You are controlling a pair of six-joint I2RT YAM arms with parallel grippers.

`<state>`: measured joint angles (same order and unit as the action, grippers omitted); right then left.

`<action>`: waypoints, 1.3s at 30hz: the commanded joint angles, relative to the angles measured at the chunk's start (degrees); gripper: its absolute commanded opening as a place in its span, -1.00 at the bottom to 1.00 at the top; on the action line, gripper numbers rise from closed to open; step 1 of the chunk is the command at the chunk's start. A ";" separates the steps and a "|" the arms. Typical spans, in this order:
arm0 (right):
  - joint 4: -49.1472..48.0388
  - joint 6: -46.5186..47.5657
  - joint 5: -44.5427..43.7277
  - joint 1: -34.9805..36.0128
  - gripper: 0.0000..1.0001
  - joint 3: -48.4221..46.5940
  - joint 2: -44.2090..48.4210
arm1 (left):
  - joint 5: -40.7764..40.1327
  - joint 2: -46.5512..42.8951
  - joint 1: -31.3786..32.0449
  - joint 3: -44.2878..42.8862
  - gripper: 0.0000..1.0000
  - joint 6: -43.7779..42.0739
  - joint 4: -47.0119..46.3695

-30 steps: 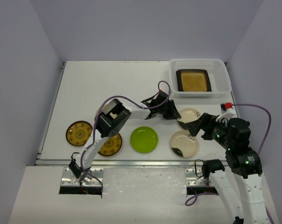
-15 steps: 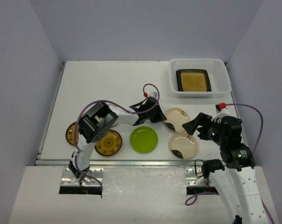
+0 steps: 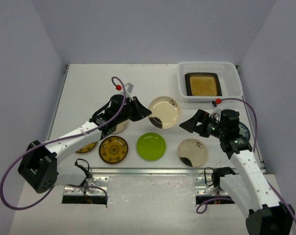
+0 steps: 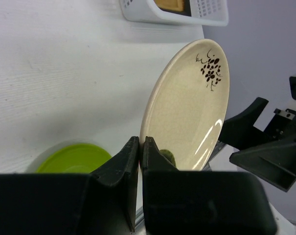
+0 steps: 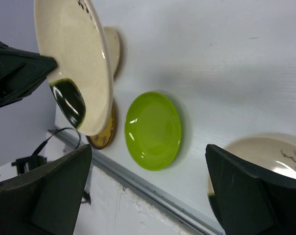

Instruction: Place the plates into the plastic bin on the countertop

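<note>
left hand (image 4: 139,146) clenched on cream plate (image 4: 187,107) rim | right hand (image 3: 189,123) spread, empty

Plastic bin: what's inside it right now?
Inside the plastic bin one square dark-rimmed amber plate lies flat. Anything beneath that plate is covered, so a second dish under it cannot be ruled out.

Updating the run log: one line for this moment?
left end effector: shut on cream plate rim, plate aloft | right end effector: open, empty | plastic bin: one amber square plate
</note>
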<state>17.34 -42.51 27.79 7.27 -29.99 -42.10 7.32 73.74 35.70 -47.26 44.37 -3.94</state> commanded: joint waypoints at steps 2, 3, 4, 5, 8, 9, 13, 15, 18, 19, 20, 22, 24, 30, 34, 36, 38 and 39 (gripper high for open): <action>-20.59 -3.94 15.80 -0.15 0.89 1.29 -5.31 | 4.64 -6.59 -2.04 1.34 -1.00 -3.90 4.87; -24.55 -6.27 16.92 -0.15 0.88 2.39 -6.37 | 5.03 -7.56 -2.12 1.51 -1.00 -4.12 6.30; -28.52 -8.64 18.57 -0.11 0.85 3.57 -7.60 | 5.51 -8.49 -2.10 1.78 -1.00 -4.29 6.73; -31.25 -10.25 19.73 -0.04 0.81 4.35 -8.57 | 5.84 -9.12 -2.07 2.04 -1.00 -4.30 6.88; -38.13 -14.11 20.13 0.81 0.71 6.33 -11.31 | 6.61 -10.28 -2.08 2.22 -1.00 -4.47 8.23; -39.06 -14.70 19.38 1.09 0.66 6.61 -11.87 | 6.94 -10.47 -2.04 2.26 -1.00 -4.56 8.42; -40.06 -14.90 15.57 3.32 0.23 6.36 -14.20 | 8.54 -11.80 -2.12 2.98 -1.00 -4.39 8.55; -41.27 -15.70 14.77 4.21 -0.16 6.42 -15.32 | 8.60 -12.28 -2.12 3.13 -1.00 -4.47 8.76; -44.63 -17.20 13.99 6.10 -0.46 6.45 -16.51 | 9.62 -12.11 -2.12 3.60 -1.00 -4.41 8.12; -45.16 -17.57 13.88 6.77 -0.55 6.22 -16.90 | 9.91 -11.98 -2.09 3.73 -1.00 -4.39 7.86; -45.28 -17.70 13.87 7.44 -0.62 5.79 -17.33 | 10.08 -11.87 -2.04 3.84 -1.00 -4.38 7.63; -45.27 -17.97 13.95 8.30 -0.79 5.20 -17.83 | 10.15 -11.86 -2.04 3.82 -1.00 -4.31 7.55; -44.63 -18.25 13.23 8.55 -1.00 4.95 -17.64 | 9.54 -12.19 -2.12 2.89 -0.80 -5.00 8.28; -33.14 -19.34 -4.47 8.23 -1.00 1.75 -16.78 | -4.86 -21.71 -2.10 -1.30 1.00 -6.84 19.94; -31.21 -29.70 -24.04 6.92 -1.00 1.89 -17.35 | -17.93 -33.95 -2.11 -5.49 1.00 -10.21 33.19; -31.90 -37.46 -30.91 4.91 -1.00 1.01 -18.69 | -20.00 -41.16 -2.09 -6.56 1.00 -12.59 36.52; -32.74 -41.83 -36.08 2.88 -1.00 -1.57 -21.74 | -22.62 -45.89 -2.04 -7.21 1.00 -14.88 38.69; -32.87 -43.63 -38.21 2.61 -1.00 -3.49 -23.79 | -24.92 -47.57 -2.04 -7.15 1.00 -15.46 40.35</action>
<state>-13.01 -73.38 7.85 12.42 -26.56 -61.38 -7.02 34.09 33.69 -51.74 34.37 28.19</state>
